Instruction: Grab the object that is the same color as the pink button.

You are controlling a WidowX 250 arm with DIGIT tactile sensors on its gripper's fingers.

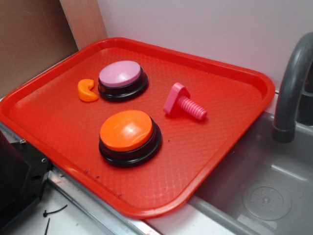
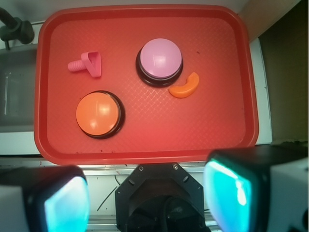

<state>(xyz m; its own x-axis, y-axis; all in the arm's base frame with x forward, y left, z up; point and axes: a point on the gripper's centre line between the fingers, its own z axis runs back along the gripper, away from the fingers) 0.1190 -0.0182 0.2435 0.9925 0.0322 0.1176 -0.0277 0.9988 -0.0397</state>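
Wrist view, nearest: the gripper [image 2: 147,203] hangs short of the near rim of the red tray [image 2: 145,157], its two fingers [image 2: 231,193] spread wide apart with nothing between them; it touches no object. Exterior view: on the near part of the tray stands the orange button [image 1: 128,131], upright on its black base. Beyond it to the right lies the pink bolt [image 1: 185,105], on its side, blocky head to the left and ridged shaft pointing right, clear of both buttons. Farther left stands the pink button [image 1: 121,75], with the small orange curved piece [image 1: 87,90] just beside it on the left. A grey sink [image 1: 264,191] and faucet [image 1: 292,88] lie right of the tray.
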